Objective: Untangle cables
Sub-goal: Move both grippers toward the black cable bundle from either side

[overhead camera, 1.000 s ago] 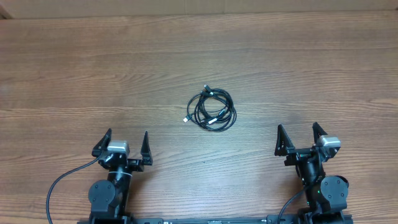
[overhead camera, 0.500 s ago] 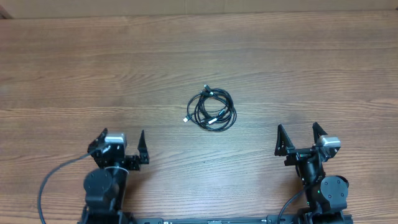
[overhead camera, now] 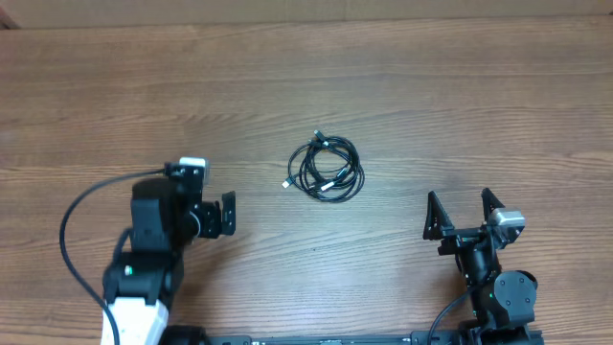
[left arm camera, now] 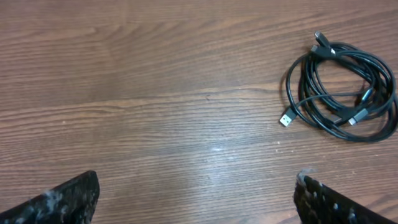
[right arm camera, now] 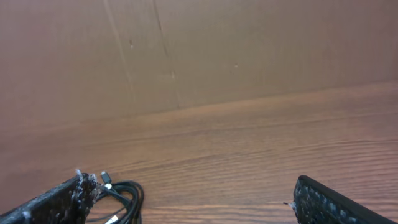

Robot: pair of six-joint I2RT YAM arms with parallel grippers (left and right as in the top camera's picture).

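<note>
Cables: We found the cables [overhead camera: 327,170] coiled in one compact bundle near the centre of the table [overhead camera: 460,96], well apart from both grippers. Several loops overlapped and crossed.
Free end: One silver-tipped plug [left arm camera: 286,118] stuck out of the coil toward the left edge. We judged it the easiest end to take first.
Left gripper: The left gripper [left arm camera: 198,180] stood wide and held nothing. It hung over the table between the near edge and the coil, to the coil's left, with its camera looking down. We judged this an approach pose, set off to one side so that the coil and the plug showed in full.
Right gripper: The right gripper [overhead camera: 458,196] also stood wide and empty, near the near-right corner and pointing toward the far edge. Only the rim of the coil showed low in its view. We judged it parked to leave the other arm room.
Progress: No cord was separated; we rated the task as at its start.
Surface: The top was flat brown wood-grain with a slight sheen. We expected thin cords lying flat on it to need fingertips brought right down to the surface.
Room: A plain brown board [right arm camera: 249,50] rose behind the far edge. We could see nothing more of the room.
</note>
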